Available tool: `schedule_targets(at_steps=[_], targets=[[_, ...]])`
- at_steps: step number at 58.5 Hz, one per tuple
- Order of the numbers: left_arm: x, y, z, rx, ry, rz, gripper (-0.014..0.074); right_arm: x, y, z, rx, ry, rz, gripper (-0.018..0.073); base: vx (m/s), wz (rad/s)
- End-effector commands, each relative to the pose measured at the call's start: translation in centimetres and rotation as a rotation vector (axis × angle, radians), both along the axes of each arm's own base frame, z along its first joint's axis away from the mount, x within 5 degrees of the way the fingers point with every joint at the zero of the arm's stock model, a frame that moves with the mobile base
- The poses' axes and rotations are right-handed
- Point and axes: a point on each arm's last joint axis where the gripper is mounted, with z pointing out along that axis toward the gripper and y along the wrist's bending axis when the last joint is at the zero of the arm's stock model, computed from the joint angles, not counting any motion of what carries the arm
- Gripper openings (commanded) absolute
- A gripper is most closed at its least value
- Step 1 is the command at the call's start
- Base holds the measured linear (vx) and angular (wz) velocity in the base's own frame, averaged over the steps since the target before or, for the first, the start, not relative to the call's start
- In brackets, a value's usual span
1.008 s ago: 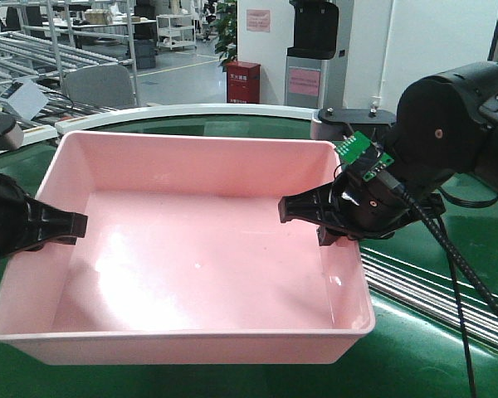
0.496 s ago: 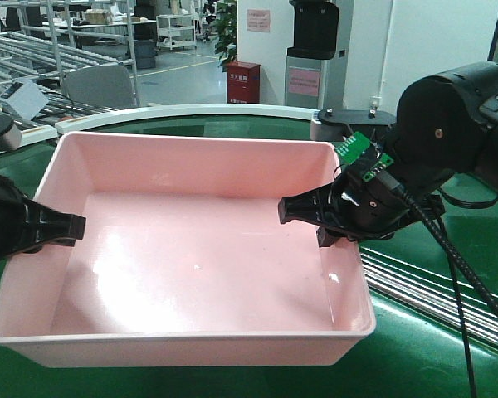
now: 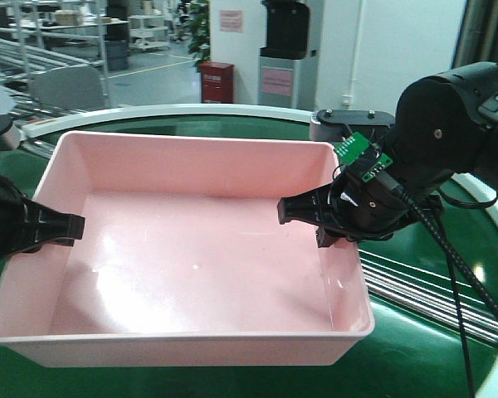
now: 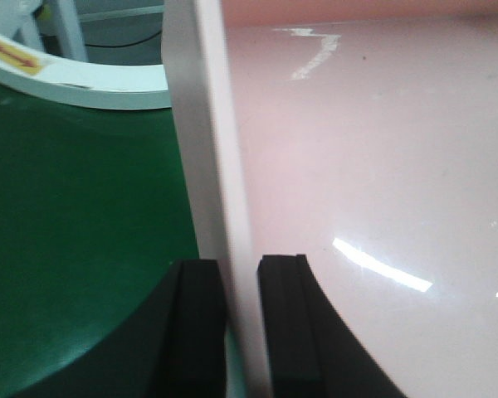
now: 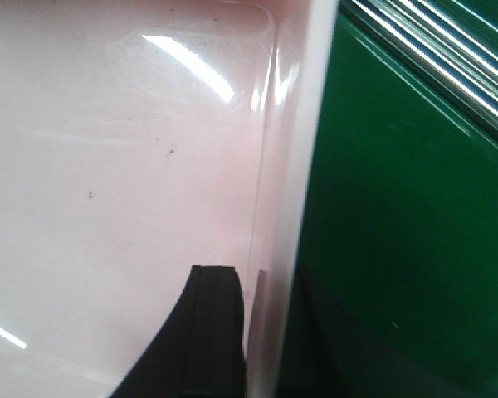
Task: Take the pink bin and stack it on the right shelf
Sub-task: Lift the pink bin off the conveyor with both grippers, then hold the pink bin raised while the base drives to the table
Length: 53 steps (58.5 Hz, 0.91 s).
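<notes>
The pink bin [image 3: 191, 249] hangs level above the green belt, held by both arms. My left gripper [image 3: 70, 228] is shut on its left wall, one finger inside and the other hidden outside. The left wrist view shows that wall [image 4: 224, 166] pinched between the two black pads of the left gripper [image 4: 241, 269]. My right gripper [image 3: 305, 224] is shut on the right wall. In the right wrist view, one pad of the right gripper [image 5: 266, 282] presses the inside of the bin [image 5: 108, 166], while the other is a dark shape outside. The right shelf is out of view.
The green curved conveyor belt [image 3: 415, 348] lies under and to the right of the bin, with bright metal rollers [image 3: 423, 290] at the right. Its white curved rim [image 3: 191, 112] runs behind the bin. Beyond it stand a red box [image 3: 216, 81] and a black cabinet [image 3: 286, 29].
The background has slid to the left in the front view, so the view has turned to the right. Bin and both grippers keep their places in the frame.
</notes>
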Motion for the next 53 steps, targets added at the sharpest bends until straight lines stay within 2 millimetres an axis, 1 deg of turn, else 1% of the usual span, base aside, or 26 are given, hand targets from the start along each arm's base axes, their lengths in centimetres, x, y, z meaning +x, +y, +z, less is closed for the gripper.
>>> schedule_targets(at_steps=[1,53], targets=[[-1.17,-0.45,3.23,-0.088,-0.144,-0.017,-0.0001,-0.57,-0.87,3.1,0.016,-0.158,0.007,-0.0011,-0.09,-0.33],[-1.17,-0.45,3.23,-0.088,-0.144,-0.017,-0.0001,-0.57,-0.87,3.1,0.016,-0.158,0.007,-0.0011,-0.13,-0.49]])
